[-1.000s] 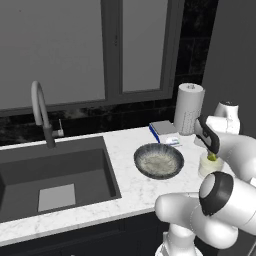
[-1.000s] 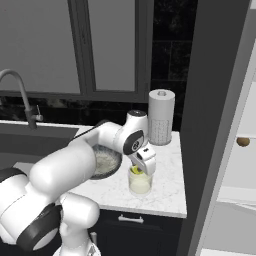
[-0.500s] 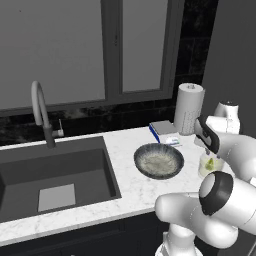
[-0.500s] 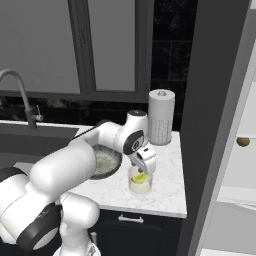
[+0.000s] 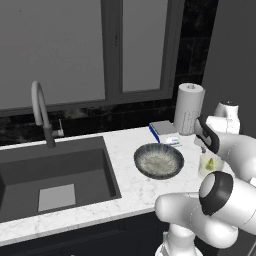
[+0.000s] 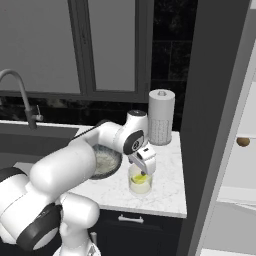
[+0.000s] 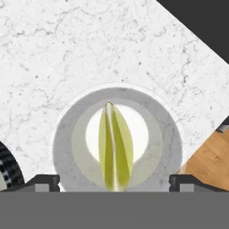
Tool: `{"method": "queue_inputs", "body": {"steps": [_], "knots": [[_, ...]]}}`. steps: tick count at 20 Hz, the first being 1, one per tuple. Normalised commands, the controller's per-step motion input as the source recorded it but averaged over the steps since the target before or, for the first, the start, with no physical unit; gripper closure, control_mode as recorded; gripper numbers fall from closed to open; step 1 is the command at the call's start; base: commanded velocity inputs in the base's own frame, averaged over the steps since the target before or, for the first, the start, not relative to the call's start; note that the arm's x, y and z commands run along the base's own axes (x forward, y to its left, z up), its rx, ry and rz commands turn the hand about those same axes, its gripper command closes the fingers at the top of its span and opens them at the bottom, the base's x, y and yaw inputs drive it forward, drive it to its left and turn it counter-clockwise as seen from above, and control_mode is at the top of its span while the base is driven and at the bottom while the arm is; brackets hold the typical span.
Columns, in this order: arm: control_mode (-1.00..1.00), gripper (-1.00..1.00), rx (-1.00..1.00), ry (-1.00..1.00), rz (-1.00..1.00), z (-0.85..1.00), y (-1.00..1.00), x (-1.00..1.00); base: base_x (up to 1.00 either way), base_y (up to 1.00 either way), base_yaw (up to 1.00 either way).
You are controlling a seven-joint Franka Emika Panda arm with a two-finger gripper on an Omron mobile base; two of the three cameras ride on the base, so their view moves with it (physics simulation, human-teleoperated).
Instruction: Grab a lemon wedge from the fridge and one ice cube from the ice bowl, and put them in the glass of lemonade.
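The glass of lemonade stands on the marble counter near its right end, just right of the ice bowl. A yellow-green lemon wedge rests inside the glass, free of the fingers; it also shows as a yellow speck, the lemon wedge. My gripper hovers straight above the glass, open, its fingertips wide apart on either side of the rim. From the left base view, the gripper sits over the glass, with the ice bowl to its left. The fridge stands open at the right.
A tall paper towel roll stands behind the glass by the wall. A flat blue-and-white item lies behind the bowl. The sink and its faucet take up the left. A small brown item sits on a fridge shelf.
The gripper was shut on the lemon wedge above the glass; its fingers have spread open and the wedge has dropped into the lemonade. The arm has stayed in place.
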Motion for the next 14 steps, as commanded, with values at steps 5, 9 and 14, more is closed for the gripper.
{"method": "queue_inputs", "body": {"steps": [5, 9, 14], "knots": [[-1.00, -1.00, 0.00, -0.06, 0.00, 0.14, 0.00, -0.07, 0.00, 0.00, 0.00], [-1.00, -1.00, 0.00, -0.09, 0.00, 0.18, 0.00, -0.16, 0.00, 0.00, 0.00], [-1.00, -1.00, 0.00, -0.08, 0.00, 0.18, 0.01, -0.26, 0.00, 0.00, 0.00]]}}
